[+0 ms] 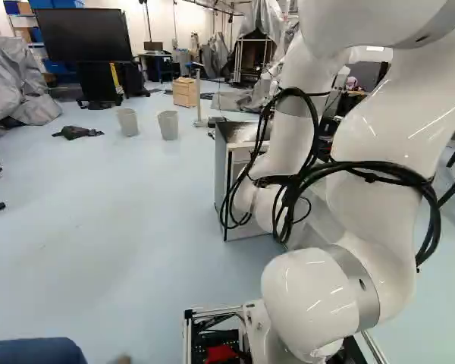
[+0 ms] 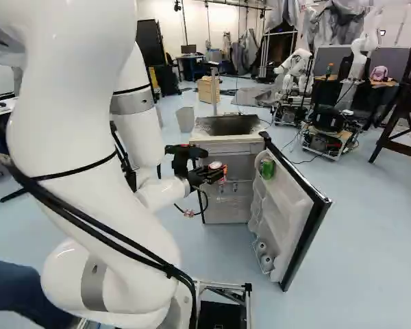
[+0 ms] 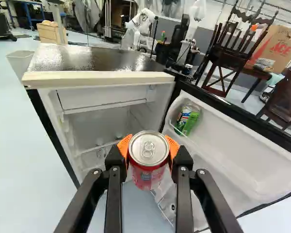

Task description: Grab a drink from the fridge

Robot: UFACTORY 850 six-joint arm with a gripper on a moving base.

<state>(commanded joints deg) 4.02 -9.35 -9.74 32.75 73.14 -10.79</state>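
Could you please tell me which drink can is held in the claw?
The red can, gripped between the orange pads of the claw. The green can sits apart from it, in the open fridge door.

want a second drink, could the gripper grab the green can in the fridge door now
Probably not: the gripper is shut on the red can, though the open door leaves the green can exposed.

Legible: red "ACE" on cardboard box, between one and two o'clock from red can, twelve being straight ahead. Print on red can and green can: unreadable.
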